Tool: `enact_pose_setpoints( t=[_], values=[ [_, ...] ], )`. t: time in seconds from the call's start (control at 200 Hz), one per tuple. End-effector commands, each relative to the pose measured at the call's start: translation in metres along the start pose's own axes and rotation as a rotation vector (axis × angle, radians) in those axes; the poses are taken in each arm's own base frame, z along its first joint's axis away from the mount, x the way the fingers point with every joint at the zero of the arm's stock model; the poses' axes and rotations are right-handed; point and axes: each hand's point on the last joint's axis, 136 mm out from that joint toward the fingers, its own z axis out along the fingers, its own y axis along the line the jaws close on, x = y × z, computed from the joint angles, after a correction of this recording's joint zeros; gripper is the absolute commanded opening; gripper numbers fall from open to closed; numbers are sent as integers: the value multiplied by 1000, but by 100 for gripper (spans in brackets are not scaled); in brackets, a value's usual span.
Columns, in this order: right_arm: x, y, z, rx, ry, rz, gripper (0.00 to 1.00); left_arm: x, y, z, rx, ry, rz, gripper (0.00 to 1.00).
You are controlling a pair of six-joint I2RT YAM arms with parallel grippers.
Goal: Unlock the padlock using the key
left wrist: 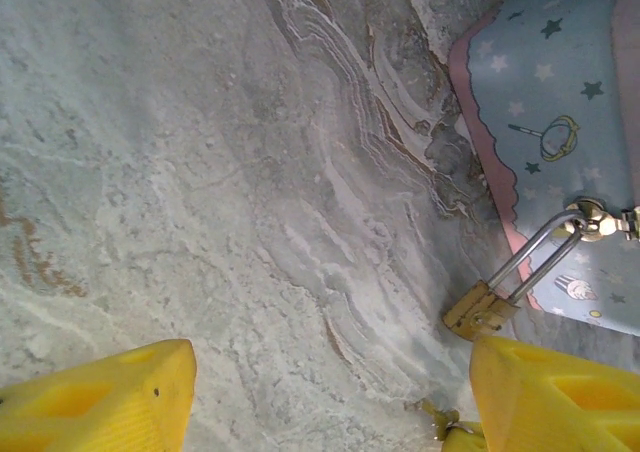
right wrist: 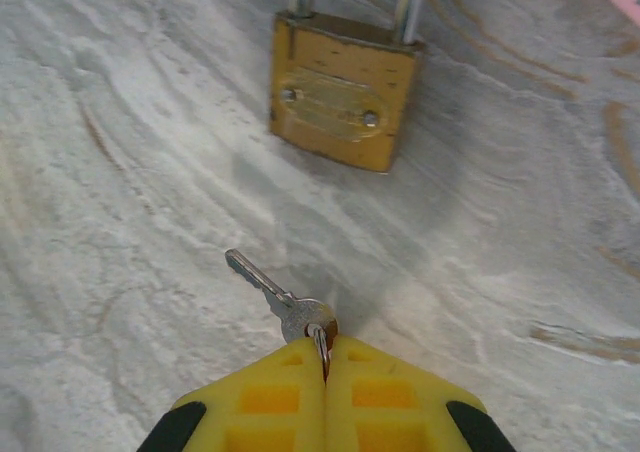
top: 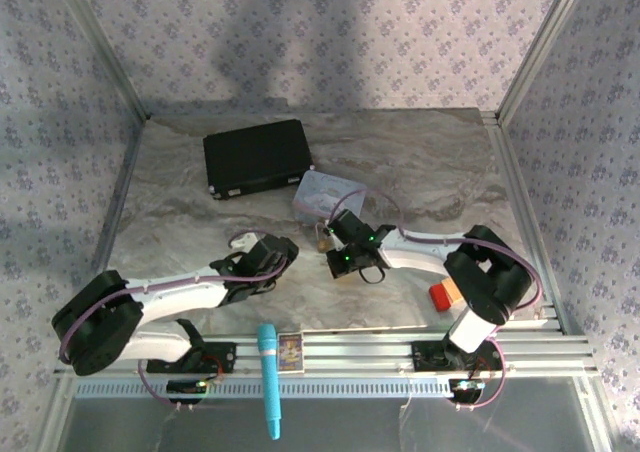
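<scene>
The brass padlock point(right wrist: 342, 102) lies on the marble tabletop, its silvery shackle hooked through the clasp of the pale blue tin point(left wrist: 560, 122). My right gripper point(right wrist: 325, 357) is shut on the head and ring of the small silvery key point(right wrist: 270, 290). The key's blade points up and left, a short way below the padlock body and off to its left. My left gripper point(left wrist: 330, 402) is open, with the padlock point(left wrist: 480, 310) just above its right finger point(left wrist: 555, 392) and nothing between the fingers. From above, both grippers point(top: 283, 249) point(top: 335, 244) flank the padlock point(top: 322, 239).
A black case point(top: 257, 157) lies at the back left, behind the tin point(top: 325, 194). A red-and-orange block point(top: 445, 294) sits beside the right arm's base. A teal pen-like object point(top: 268, 377) and a small card point(top: 290, 350) rest on the front rail.
</scene>
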Motion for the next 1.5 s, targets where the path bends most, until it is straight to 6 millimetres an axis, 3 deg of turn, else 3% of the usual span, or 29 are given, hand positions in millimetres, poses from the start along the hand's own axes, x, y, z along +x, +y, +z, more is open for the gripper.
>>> enact_pose_setpoints(
  t=[0.0,0.385,0.545,0.785,0.875,1.049,1.199,1.494],
  values=[
    [-8,13,-11,-92,-32,42,0,3,-21,-2,62,16,-28,73],
    [-33,36,-44,-214,-110,89,0,6,-57,-6,241,19,-108,73],
    [-40,42,-55,-266,-138,123,0,4,-65,-12,308,6,-127,63],
    [-52,49,-69,-346,-189,174,0,4,-78,-22,370,0,-117,61],
    [-54,53,-71,-364,-190,175,0,5,-86,-25,414,2,-107,54],
    [-54,55,-72,-379,-189,177,0,8,-91,-26,461,14,-113,50],
    [-56,59,-71,-401,-194,169,0,13,-102,-28,498,40,-94,39],
    [-54,60,-71,-406,-191,193,0,11,-94,-26,473,31,-101,15]
  ],
)
